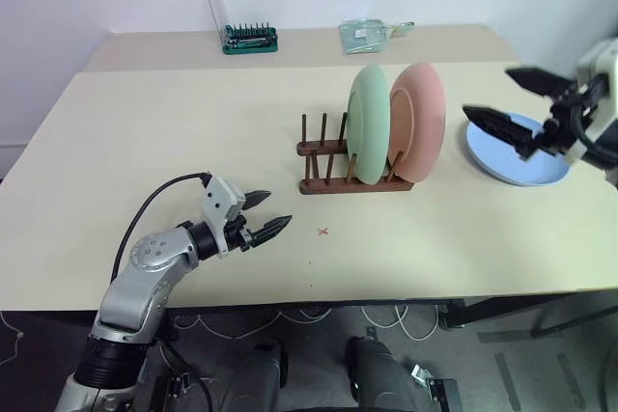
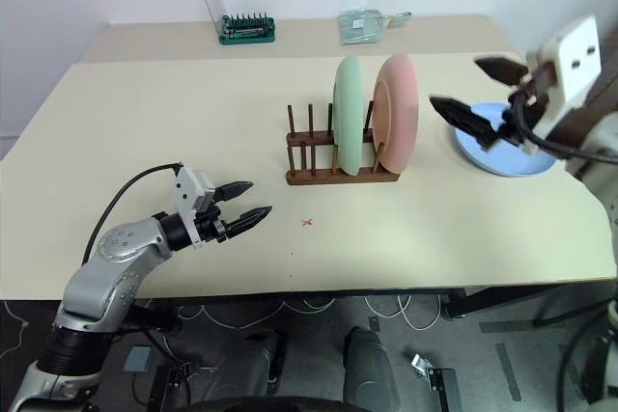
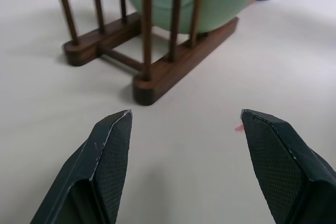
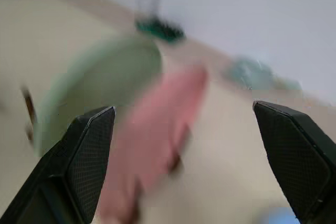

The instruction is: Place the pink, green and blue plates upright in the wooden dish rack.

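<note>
In the wooden dish rack, green plate and pink plate upright, both grippers' jaws spread, empty.

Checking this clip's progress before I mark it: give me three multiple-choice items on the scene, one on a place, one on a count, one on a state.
1. Where is the blue plate?
A. Flat on the table, right of the rack
B. Upright in the rack
C. In the left claw

2. How many plates stand in the wooden dish rack?
A. One
B. Two
C. Three

3. How is the right claw?
A. Shut on the pink plate
B. Shut, empty
C. Open, empty

Key:
1 A: the blue plate lies flat on the table, beside the wooden dish rack.
2 B: the green plate and the pink plate stand upright.
3 C: the right claw hangs over the blue plate with fingers spread, nothing between them.
</note>
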Controlling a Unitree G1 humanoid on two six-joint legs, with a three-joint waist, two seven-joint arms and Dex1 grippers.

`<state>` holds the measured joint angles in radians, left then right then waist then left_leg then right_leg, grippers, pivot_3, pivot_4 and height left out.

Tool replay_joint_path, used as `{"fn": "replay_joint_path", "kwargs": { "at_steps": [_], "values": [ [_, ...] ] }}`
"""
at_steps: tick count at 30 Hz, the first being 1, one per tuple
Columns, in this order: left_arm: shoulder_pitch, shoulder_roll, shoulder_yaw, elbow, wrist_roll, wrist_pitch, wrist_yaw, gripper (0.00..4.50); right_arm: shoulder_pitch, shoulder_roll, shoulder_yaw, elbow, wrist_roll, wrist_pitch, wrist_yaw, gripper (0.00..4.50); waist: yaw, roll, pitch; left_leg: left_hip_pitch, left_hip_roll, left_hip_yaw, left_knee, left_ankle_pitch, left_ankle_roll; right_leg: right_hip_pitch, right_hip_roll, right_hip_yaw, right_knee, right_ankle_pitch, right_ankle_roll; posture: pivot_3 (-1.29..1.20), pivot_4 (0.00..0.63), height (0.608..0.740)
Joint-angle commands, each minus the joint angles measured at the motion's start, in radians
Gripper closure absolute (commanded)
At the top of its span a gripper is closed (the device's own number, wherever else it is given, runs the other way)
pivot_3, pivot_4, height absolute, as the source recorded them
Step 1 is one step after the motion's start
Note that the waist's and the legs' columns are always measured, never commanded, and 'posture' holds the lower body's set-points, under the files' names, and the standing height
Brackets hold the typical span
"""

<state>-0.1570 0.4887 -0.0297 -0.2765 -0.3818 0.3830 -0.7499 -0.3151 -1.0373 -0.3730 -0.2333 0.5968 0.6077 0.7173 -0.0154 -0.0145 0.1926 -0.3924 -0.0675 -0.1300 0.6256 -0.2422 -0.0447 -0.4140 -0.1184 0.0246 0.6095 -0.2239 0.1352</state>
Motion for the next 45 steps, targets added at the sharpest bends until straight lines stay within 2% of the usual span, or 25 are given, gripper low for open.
{"fn": "replay_joint_path", "kwargs": {
  "at_steps": [1, 5, 9, 13, 16, 20, 22, 23, 26, 30, 33, 35, 37, 41, 43, 45],
  "values": [
    [0.002, -0.004, -0.011, -0.013, 0.006, -0.033, -0.011, 1.1, 0.056, -0.055, 0.146, 0.142, -0.281, -0.159, -0.04, 0.21, -0.001, 0.0, 0.0, 0.0, 0.0, 0.001, 0.0, 0.0, 0.0, 0.0, 0.0, 0.0, 0.0, 0.0, 0.0, 0.0, 0.15, 0.74],
    [0.017, -0.007, -0.017, -0.011, 0.012, -0.053, -0.016, 1.1, 0.042, -0.045, 0.298, 0.32, -0.506, -0.32, -0.095, 0.21, 0.002, 0.002, 0.001, 0.0, 0.0, 0.001, 0.001, 0.0, 0.0, 0.0, 0.0, 0.001, 0.0, 0.0, 0.0, 0.0, 0.15, 0.74],
    [0.028, -0.003, -0.016, 0.005, 0.016, -0.078, -0.024, 1.1, -0.107, 0.052, 0.401, 0.649, -0.642, -0.49, -0.177, 0.21, -0.004, 0.002, 0.001, 0.0, 0.0, 0.002, 0.002, 0.0, 0.0, 0.0, 0.0, 0.002, 0.0, 0.0, 0.0, 0.0, 0.15, 0.74],
    [0.012, -0.008, -0.021, 0.029, 0.025, -0.089, -0.021, 1.1, -0.22, 0.098, 0.484, 0.919, -0.767, -0.648, -0.232, 0.21, -0.001, 0.002, 0.001, 0.001, 0.0, 0.002, 0.002, 0.0, 0.0, 0.001, 0.0, 0.002, 0.0, 0.0, 0.0, 0.0, 0.15, 0.74],
    [0.007, -0.01, -0.02, 0.03, 0.031, -0.087, -0.012, 1.1, -0.279, 0.115, 0.51, 1.051, -0.82, -0.725, -0.277, 1.11, 0.002, 0.002, 0.0, 0.001, -0.001, 0.002, 0.002, 0.0, 0.0, 0.002, 0.0, 0.002, 0.0, 0.0, 0.0, 0.0, 0.15, 0.74],
    [0.013, -0.007, -0.015, 0.012, 0.031, -0.073, 0.003, 1.1, -0.306, 0.134, 0.496, 1.105, -0.82, -0.775, -0.283, 3.12, 0.002, 0.002, 0.0, 0.001, -0.002, 0.0, 0.002, 0.0, 0.0, 0.003, -0.001, 0.002, 0.0, 0.001, 0.002, 0.0, 0.15, 0.74],
    [0.028, -0.005, -0.012, 0.016, 0.034, -0.085, 0.001, 1.1, -0.295, 0.123, 0.487, 1.069, -0.83, -0.791, -0.304, 4.18, 0.001, 0.002, 0.001, 0.001, -0.002, 0.0, 0.002, 0.0, 0.0, 0.003, -0.001, 0.002, 0.0, 0.001, 0.002, 0.0, 0.15, 0.74],
    [0.034, -0.003, -0.01, 0.017, 0.035, -0.09, 0.0, 1.1, -0.287, 0.115, 0.476, 1.039, -0.828, -0.795, -0.31, 4.44, 0.0, 0.003, 0.001, 0.001, -0.002, 0.0, 0.002, 0.0, 0.0, 0.003, -0.001, 0.002, 0.0, 0.001, 0.002, 0.0, 0.15, 0.74],
    [0.042, 0.0, -0.005, 0.017, 0.035, -0.095, -0.003, 1.1, -0.268, 0.085, 0.408, 0.915, -0.795, -0.789, -0.325, 4.44, -0.001, 0.003, 0.001, 0.001, -0.002, 0.0, 0.002, 0.0, 0.0, 0.002, 0.0, 0.002, 0.0, 0.001, 0.002, 0.0, 0.15, 0.74],
    [0.04, 0.003, -0.008, 0.033, 0.04, -0.103, -0.013, 1.1, -0.271, 0.065, 0.289, 0.643, -0.751, -0.732, -0.34, 4.44, -0.004, 0.009, 0.002, 0.001, -0.002, 0.0, 0.002, 0.0, 0.0, 0.002, -0.001, 0.002, 0.001, 0.001, 0.002, 0.0, 0.15, 0.74],
    [0.029, -0.006, -0.019, 0.05, 0.047, -0.109, -0.015, 1.1, -0.341, 0.115, 0.21, 0.411, -0.649, -0.654, -0.329, 4.44, -0.006, 0.009, 0.002, 0.001, -0.002, 0.0, 0.001, 0.0, 0.0, 0.002, 0.0, 0.002, 0.001, 0.001, 0.002, 0.0, 0.15, 0.74],
    [0.025, -0.01, -0.022, 0.053, 0.049, -0.109, -0.014, 1.1, -0.374, 0.149, 0.18, 0.324, -0.585, -0.61, -0.313, 4.44, -0.003, 0.009, 0.002, 0.001, -0.001, 0.0, 0.002, 0.0, 0.0, 0.002, 0.0, 0.002, 0.001, 0.001, 0.002, 0.0, 0.15, 0.74],
    [0.024, -0.016, -0.031, 0.047, 0.053, -0.106, -0.01, 1.1, -0.43, 0.196, 0.154, 0.215, -0.454, -0.536, -0.271, 4.44, 0.0, 0.007, 0.002, 0.001, -0.001, -0.001, 0.002, 0.0, 0.0, 0.002, 0.0, 0.002, 0.001, 0.001, 0.003, 0.0, 0.15, 0.74],
    [0.008, -0.016, -0.026, 0.031, 0.051, -0.08, 0.004, 1.1, -0.543, 0.382, 0.135, -0.137, 0.215, -0.152, -0.255, 4.44, 0.001, 0.007, 0.002, 0.001, -0.002, -0.003, 0.002, 0.0, 0.0, 0.003, 0.0, 0.001, 0.001, 0.001, 0.003, 0.0, 0.15, 0.74],
    [0.002, -0.012, -0.015, 0.028, 0.047, -0.069, 0.01, 1.1, -0.539, 0.426, 0.156, -0.243, 0.399, -0.062, -0.267, 4.44, 0.002, 0.007, 0.002, 0.001, -0.001, -0.005, 0.001, 0.0, 0.0, 0.002, 0.0, 0.0, 0.002, 0.001, 0.002, 0.0, 0.15, 0.74],
    [-0.005, 0.0, 0.012, 0.032, 0.041, -0.057, 0.02, 1.1, -0.533, 0.519, 0.189, -0.274, 0.505, -0.01, -0.368, 4.44, 0.003, 0.006, 0.001, 0.001, -0.001, -0.007, 0.001, 0.0, 0.0, 0.002, 0.0, -0.001, 0.002, 0.001, 0.002, 0.0, 0.15, 0.74]
  ]
}}
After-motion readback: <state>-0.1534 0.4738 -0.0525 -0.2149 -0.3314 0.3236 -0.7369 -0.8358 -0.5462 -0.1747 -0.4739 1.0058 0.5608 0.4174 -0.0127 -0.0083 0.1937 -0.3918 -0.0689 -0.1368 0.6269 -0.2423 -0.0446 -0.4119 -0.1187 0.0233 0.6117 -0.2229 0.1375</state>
